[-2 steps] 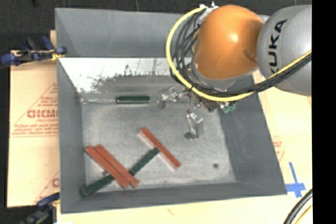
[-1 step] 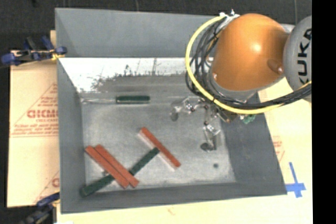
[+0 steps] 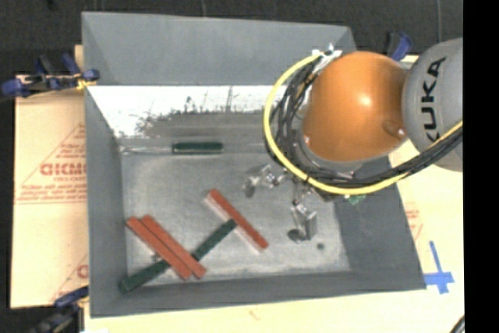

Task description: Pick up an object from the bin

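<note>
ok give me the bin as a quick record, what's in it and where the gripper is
bin: grey metal
gripper: down in the view's right part of the bin, over bare floor
nearest thing: single red stick, just to its view-left
green sticks: short dark one by the back wall; long one diagonal at front left
red pair: two red sticks side by side, crossing the long green one

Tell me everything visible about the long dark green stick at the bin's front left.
The long dark green stick is a thin, straight, matte bar, maybe wood or plastic. It lies flat on the bin floor, diagonally from the front-left corner toward the middle. Two reddish-brown sticks lie side by side across it, hiding a stretch; its far end reaches a third reddish-brown stick.
</note>
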